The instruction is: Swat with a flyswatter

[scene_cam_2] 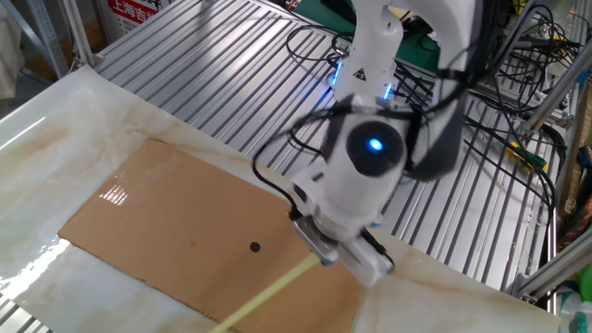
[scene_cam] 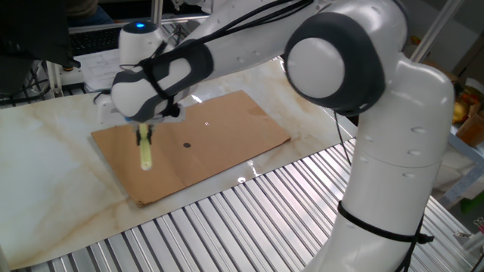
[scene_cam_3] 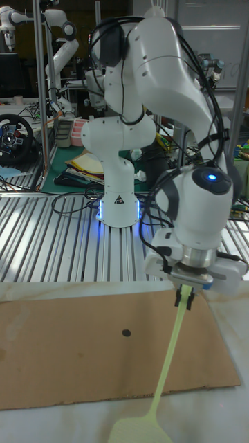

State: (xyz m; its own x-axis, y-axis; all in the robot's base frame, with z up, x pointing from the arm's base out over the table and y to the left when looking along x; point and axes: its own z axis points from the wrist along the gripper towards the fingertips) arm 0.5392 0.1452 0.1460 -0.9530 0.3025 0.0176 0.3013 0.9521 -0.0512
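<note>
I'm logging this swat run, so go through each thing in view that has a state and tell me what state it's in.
claw: shut on the flyswatter's handle end.
flyswatter: held, angled down over the cardboard sheet, mesh head past its near edge.
cardboard sheet: lying flat on the table, with a small dark spot.
robot arm: motion-blurred, blue light on.

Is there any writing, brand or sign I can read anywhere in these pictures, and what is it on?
Warning triangle, a symbol without words: robot base, also seen in the other fixed view.
Red sign with white characters: cut off, unreadable.
Cardboard sheet: only a black dot, no text.
Flyswatter: no lettering visible.
</note>
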